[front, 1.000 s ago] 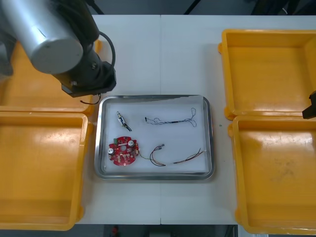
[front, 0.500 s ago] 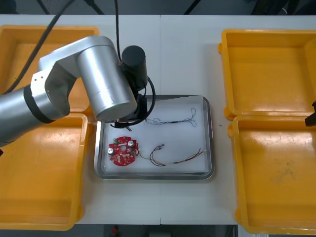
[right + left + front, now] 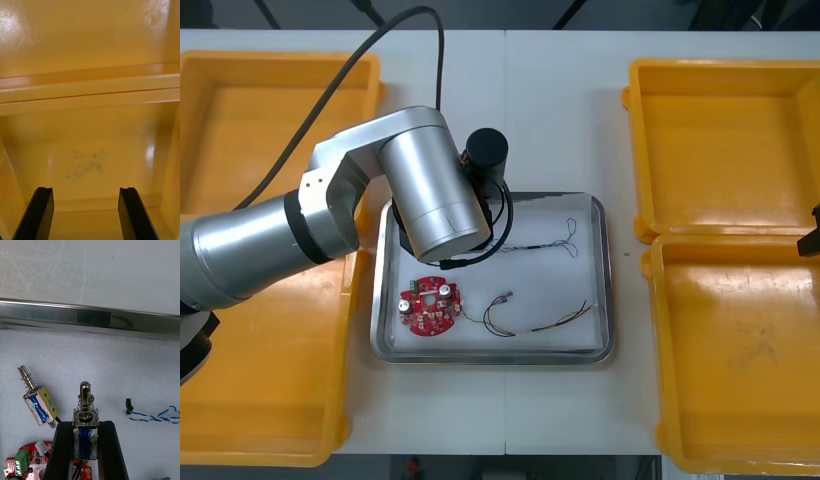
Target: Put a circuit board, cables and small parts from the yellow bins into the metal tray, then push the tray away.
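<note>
In the left wrist view my left gripper (image 3: 85, 426) is shut on a small metal part (image 3: 85, 416) with a spring and a blue body, held upright just above the white inside of the metal tray (image 3: 90, 318). A second small metal part (image 3: 37, 405) lies beside the fingers. The red circuit board (image 3: 23, 466) and a twisted blue and white cable (image 3: 157, 416) lie close by. From the front, the left arm (image 3: 435, 205) covers the tray's (image 3: 605, 290) far left part. The circuit board (image 3: 430, 305), blue and white cable (image 3: 530, 243) and red and yellow cable (image 3: 535, 318) rest inside. My right gripper (image 3: 85, 213) is open over a bin.
Two yellow bins stand on the left (image 3: 250, 120) (image 3: 260, 350) and two on the right (image 3: 725, 140) (image 3: 740, 350). The right gripper (image 3: 812, 238) waits at the table's right edge, above the rims between the right bins. Bare table lies beyond the tray.
My left arm has swung right from the far left bin to over the tray's far left corner, and it now hides the small part lying there.
</note>
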{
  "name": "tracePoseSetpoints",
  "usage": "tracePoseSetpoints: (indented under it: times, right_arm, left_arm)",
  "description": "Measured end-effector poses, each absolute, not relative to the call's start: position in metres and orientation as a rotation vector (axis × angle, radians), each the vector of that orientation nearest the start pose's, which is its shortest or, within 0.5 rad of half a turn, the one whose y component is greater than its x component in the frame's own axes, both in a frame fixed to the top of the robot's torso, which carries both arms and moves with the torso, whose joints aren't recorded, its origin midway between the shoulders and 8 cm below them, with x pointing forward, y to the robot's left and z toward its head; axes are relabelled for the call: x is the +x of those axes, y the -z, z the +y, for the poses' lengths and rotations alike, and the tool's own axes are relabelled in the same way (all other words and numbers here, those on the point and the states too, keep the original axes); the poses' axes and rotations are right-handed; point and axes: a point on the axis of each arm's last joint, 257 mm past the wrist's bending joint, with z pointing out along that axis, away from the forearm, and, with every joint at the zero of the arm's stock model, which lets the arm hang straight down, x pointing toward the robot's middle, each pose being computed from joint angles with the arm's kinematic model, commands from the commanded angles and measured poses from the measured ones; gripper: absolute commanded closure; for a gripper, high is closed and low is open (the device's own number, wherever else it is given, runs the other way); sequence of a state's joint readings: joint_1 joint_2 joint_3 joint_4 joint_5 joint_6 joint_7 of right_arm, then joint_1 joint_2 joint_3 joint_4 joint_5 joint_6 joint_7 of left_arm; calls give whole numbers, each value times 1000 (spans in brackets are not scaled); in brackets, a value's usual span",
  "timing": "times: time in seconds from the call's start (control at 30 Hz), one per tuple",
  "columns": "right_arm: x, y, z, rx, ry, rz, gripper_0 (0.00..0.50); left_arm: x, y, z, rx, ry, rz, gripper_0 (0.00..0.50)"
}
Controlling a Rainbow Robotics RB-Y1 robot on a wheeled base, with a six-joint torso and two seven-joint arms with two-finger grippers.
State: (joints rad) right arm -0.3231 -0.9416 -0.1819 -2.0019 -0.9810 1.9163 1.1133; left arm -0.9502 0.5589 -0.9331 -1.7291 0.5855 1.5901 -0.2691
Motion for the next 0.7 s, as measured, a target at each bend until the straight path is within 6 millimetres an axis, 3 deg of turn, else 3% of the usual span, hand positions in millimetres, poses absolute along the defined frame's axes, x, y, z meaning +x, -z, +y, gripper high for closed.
tracePoseSetpoints:
  times: [0.7]
  right_arm:
    - [392, 148, -381, 148, -7, 2777, 0]
  left_arm:
    - [476, 256, 96, -218, -77, 2608, 467]
